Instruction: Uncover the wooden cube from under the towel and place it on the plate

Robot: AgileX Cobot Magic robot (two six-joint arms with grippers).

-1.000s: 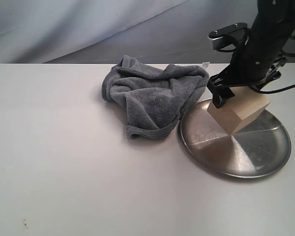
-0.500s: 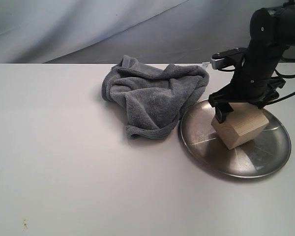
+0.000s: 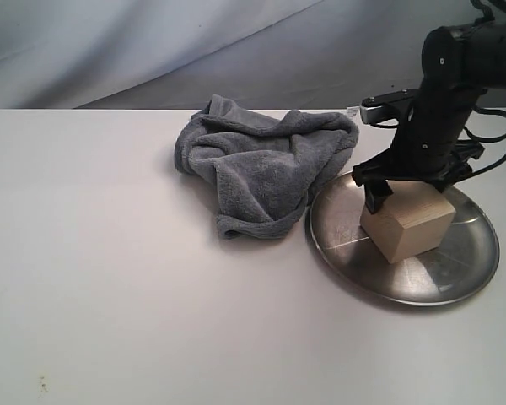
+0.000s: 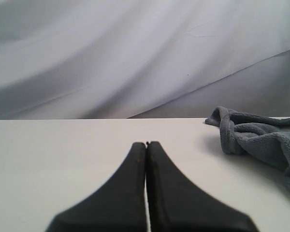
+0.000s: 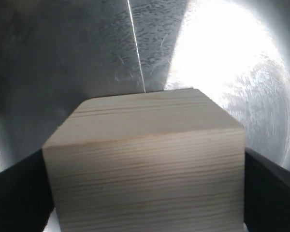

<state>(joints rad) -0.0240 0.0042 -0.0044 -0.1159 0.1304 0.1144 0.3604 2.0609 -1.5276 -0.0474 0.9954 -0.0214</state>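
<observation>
The pale wooden cube sits on the brushed-steel plate, near its middle. My right gripper comes down on it from above and is shut on it. In the right wrist view the cube fills the space between the black fingers, with the plate right beneath. The blue-grey towel lies crumpled to the left of the plate, its edge touching the rim. My left gripper is shut on nothing, well above the white table, and the towel lies ahead of it to one side.
The white table spreads wide to the left and front of the towel. A grey cloth backdrop hangs behind it. The right arm's cables loop beside the plate's back edge.
My right gripper has come down with the cube, which was raised and tilted over the plate and now rests nearly level on it. The towel and the left gripper have not moved.
</observation>
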